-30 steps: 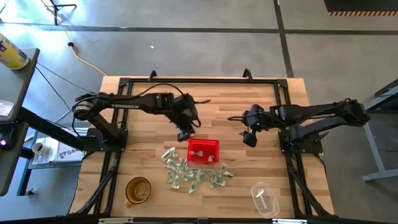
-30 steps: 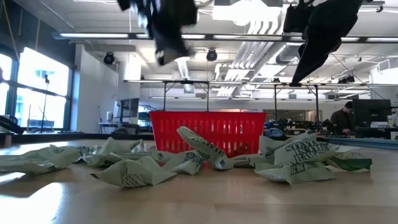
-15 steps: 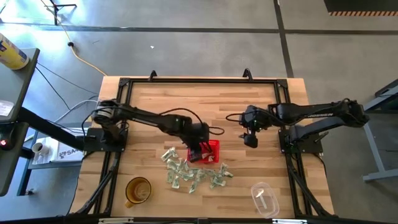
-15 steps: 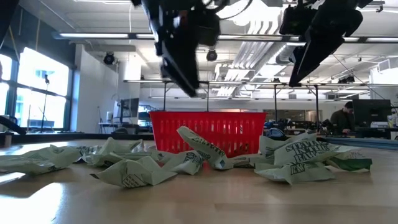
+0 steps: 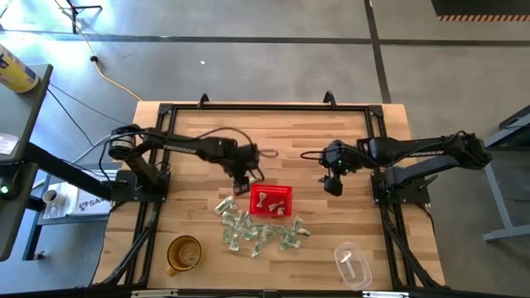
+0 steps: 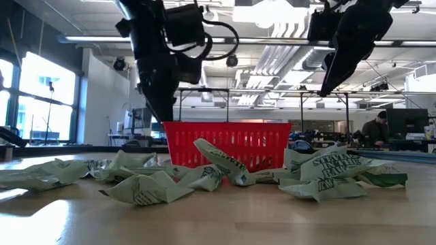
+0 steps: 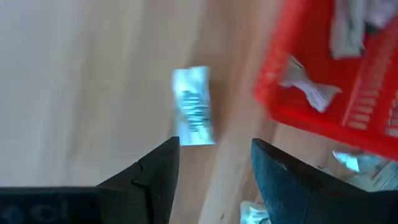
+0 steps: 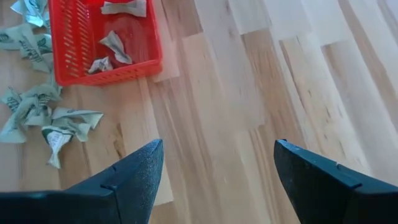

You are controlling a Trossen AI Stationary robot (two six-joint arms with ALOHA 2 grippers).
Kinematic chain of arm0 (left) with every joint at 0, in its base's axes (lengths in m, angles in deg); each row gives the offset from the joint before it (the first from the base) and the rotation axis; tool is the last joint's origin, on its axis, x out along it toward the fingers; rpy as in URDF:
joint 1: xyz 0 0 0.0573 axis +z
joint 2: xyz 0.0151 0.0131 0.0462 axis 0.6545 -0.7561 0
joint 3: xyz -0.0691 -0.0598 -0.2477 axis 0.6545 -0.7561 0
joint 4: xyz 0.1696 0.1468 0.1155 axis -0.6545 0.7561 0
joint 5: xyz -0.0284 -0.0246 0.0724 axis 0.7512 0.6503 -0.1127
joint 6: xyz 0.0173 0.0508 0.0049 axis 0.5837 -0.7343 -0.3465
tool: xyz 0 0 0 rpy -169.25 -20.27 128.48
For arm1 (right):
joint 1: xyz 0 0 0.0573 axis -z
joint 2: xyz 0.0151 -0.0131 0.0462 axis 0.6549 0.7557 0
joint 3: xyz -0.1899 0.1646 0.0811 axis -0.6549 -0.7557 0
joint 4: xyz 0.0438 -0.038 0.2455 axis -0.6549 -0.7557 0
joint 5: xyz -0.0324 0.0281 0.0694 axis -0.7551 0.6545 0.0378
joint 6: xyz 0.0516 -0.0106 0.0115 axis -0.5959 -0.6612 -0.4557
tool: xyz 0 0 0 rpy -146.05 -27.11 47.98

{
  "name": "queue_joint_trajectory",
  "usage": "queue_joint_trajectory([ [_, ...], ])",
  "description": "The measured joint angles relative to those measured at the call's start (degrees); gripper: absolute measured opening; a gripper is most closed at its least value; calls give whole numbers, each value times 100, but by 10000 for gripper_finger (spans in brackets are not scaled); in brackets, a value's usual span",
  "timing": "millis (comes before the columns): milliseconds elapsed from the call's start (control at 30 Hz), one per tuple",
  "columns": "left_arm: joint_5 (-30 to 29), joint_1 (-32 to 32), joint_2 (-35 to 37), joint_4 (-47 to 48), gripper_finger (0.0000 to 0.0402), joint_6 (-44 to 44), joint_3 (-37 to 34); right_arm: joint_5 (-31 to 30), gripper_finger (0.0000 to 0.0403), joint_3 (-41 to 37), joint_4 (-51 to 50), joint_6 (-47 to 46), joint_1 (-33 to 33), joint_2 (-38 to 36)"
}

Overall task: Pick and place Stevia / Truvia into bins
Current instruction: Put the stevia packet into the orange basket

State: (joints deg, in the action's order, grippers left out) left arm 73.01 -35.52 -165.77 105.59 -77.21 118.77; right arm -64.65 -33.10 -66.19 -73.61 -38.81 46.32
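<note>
Now the left gripper [image 5: 241, 187] has pulled back off the basket [image 5: 271, 199], open and empty, above light, crinkly packets [image 5: 248, 228] best pinched mid-body

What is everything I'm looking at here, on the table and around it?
Packets: many, pale green and white, heaped on the table in front of the basket; a few inside it.
Basket: one, red, mid-table.
Amber cup: one, front left of the table.
Clear cup: one, front right.
Table: one, light wood.
Person: one, far back in the room.
Left pincer: dark, open, just left of the basket.
Right pincer: dark, open, right of the basket, over bare wood.
</note>
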Motion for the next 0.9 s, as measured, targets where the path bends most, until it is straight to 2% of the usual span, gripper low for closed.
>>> queue_joint_trajectory([
  [167, -707, -202, -54, -881, 238, -607, -498, -137, 296, 0, 0, -47, 2, 0],
  [400, -418, -115, -72, -1437, 244, -419, -936, -296, 296, 0, 45, -34, 107, 0],
  [533, -540, -128, -190, -2085, 238, -467, -1054, -363, 296, 0, 45, -50, 209, 0],
  [667, -532, -123, -470, -2133, 227, -461, -1059, -369, 296, 0, 48, -141, 273, 0],
  [800, -723, -126, -647, -2034, 194, -421, -1039, -365, 296, 0, 91, -284, 268, 0],
  [900, -645, -42, -594, -1990, 138, -480, -1039, -307, 296, 0, 170, -293, 131, 0],
])
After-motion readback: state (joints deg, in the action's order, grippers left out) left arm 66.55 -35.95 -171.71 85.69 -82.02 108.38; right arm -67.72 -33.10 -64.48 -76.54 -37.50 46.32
